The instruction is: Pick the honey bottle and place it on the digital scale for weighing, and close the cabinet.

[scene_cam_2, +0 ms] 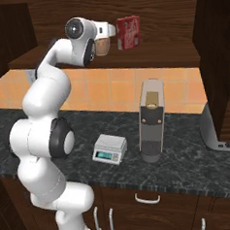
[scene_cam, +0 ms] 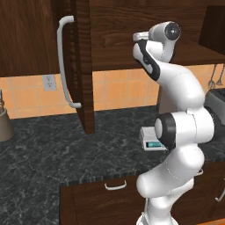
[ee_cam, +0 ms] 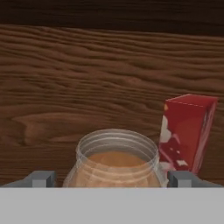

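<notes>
The honey bottle point(ee_cam: 116, 164), a tan-brown jar with a clear rim, stands on the shelf inside the open cabinet point(scene_cam_2: 147, 58). My gripper point(ee_cam: 113, 178) is open, with one fingertip on each side of the jar and a gap between them and it. In the right base view the jar point(scene_cam_2: 102, 47) sits partly hidden under my raised hand. The cabinet door point(scene_cam: 82, 66) stands swung open with its long white handle point(scene_cam: 64, 61) facing out. The white digital scale point(scene_cam_2: 109, 149) point(scene_cam: 150, 139) rests on the dark counter below.
A red box point(ee_cam: 186, 131) point(scene_cam_2: 128, 32) stands right beside the jar on the shelf. A beige coffee machine point(scene_cam_2: 151, 119) is next to the scale, and a toaster point(scene_cam_2: 220, 134) is further right. A utensil pot point(scene_cam: 4, 125) sits at the far left.
</notes>
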Motion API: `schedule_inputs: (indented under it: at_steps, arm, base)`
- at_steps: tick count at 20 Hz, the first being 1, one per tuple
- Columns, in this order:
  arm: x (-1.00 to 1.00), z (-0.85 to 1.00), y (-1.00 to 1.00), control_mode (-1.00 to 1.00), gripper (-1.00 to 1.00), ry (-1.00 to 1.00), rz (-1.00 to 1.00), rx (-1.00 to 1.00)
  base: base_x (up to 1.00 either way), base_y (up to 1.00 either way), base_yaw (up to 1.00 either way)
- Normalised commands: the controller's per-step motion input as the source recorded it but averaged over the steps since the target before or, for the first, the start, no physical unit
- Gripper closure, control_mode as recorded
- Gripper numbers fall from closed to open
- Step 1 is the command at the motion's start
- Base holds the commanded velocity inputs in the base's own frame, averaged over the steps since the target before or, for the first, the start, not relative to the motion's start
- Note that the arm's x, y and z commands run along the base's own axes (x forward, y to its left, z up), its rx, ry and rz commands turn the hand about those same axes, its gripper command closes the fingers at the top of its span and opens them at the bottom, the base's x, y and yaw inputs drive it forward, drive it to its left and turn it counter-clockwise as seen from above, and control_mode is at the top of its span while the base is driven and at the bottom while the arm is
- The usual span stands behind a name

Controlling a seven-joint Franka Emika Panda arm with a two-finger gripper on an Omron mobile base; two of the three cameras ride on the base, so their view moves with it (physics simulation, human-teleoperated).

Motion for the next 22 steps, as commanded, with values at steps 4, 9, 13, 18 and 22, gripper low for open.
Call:
schedule_inputs:
  at_steps: [4, 9, 13, 18, 22]
  arm:
    - [0.31, 0.0, 0.0, -1.0, -1.0, 0.0, 0.0, 0.0]
    - [0.25, 0.0, 0.0, -1.0, 1.0, 0.01, 0.0, 0.0]
    - [0.05, 0.0, 0.0, -1.0, 1.0, 0.0, 0.0, 0.0]
    - [-0.38, 0.0, 0.0, -1.0, 1.0, -0.04, 0.0, 0.0]
    - [-1.0, 0.0, 0.0, -1.0, 1.0, -0.21, 0.0, 0.06]
  base:
    - [0.0, 0.0, 0.0]
    - [0.0, 0.0, 0.0]
    - [0.0, 0.0, 0.0]
    - [0.0, 0.0, 0.0]
    - [0.0, 0.0, 0.0]
